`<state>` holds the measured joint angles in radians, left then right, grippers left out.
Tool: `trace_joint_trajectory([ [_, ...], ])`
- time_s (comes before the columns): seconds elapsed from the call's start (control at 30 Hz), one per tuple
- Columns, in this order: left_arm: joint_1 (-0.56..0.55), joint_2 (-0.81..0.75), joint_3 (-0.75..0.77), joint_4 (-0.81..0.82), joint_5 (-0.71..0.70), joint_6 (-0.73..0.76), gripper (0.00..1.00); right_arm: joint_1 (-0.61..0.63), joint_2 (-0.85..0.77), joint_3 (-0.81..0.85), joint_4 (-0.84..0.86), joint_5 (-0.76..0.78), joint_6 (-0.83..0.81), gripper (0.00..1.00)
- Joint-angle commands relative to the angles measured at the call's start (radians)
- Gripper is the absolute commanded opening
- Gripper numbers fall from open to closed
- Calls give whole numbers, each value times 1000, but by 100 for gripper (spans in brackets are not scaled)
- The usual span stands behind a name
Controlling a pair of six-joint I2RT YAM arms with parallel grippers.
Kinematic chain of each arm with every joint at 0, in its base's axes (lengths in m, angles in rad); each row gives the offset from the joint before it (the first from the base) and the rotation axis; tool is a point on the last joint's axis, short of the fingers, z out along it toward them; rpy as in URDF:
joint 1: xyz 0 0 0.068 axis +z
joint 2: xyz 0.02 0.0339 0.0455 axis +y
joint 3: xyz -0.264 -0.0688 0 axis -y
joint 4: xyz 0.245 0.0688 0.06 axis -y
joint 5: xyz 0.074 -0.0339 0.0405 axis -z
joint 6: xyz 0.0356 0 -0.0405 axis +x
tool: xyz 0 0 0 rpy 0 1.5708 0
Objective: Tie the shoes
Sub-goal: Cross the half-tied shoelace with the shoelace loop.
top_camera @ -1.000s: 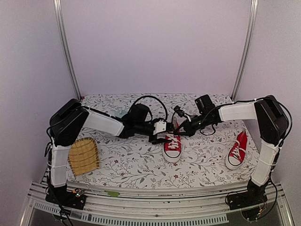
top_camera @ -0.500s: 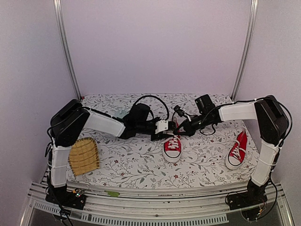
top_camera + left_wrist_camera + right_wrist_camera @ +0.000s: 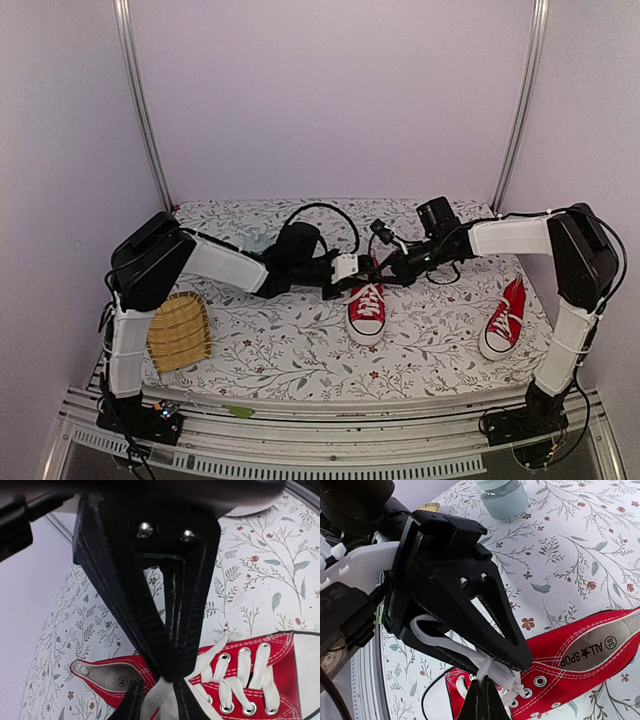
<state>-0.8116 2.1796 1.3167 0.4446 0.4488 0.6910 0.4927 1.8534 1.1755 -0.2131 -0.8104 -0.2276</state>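
Two red shoes with white laces stand on the flowered table. The middle shoe [image 3: 367,311] points toward the near edge, and the other shoe [image 3: 503,320] lies near the right arm. Both grippers meet just above the middle shoe's [image 3: 570,655] tongue. My left gripper [image 3: 158,690] is closing its jaws on a white lace loop [image 3: 442,645] and shows as a big black wedge [image 3: 517,657] in the right wrist view. My right gripper [image 3: 483,687] is shut on the lace at the knot. It crosses over the red canvas [image 3: 282,677] as a black wedge [image 3: 172,672] in the left wrist view.
A woven yellow mat [image 3: 178,332] lies at the left front. A pale green jar [image 3: 255,243] stands behind the left arm and shows again as a jar [image 3: 502,497] in the right wrist view. A thin black trim line curves around the shoe's toe. Metal frame posts rise at the back corners.
My left gripper has stayed over the middle shoe's laces and its jaws are closing on a loop. The right gripper stays shut and has barely moved.
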Motion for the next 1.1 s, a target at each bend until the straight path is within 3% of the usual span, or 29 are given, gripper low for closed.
trace_joint_trajectory([
  [0.0,-3,17,-1,41,-20,-24,16,6,-36,20,-13,-41,-18,1],
  [0.23,-3,16,-14,54,-15,-37,3,6,-36,26,-46,-45,-37,4],
  [0.4,-4,11,-28,79,-14,-65,0,-10,-55,59,-101,-41,-84,24],
  [0.47,-4,10,-34,91,-18,-69,0,-42,-71,58,-84,-75,-90,25],
  [0.57,-4,8,-43,110,-28,-72,0,-84,-63,73,-57,-85,-64,21],
  [0.7,-5,8,-43,117,-33,-79,0,-78,17,116,-84,-31,-58,6],
  [1.07,-4,6,-43,117,-35,-83,0,-14,95,113,-118,-12,-108,1],
])
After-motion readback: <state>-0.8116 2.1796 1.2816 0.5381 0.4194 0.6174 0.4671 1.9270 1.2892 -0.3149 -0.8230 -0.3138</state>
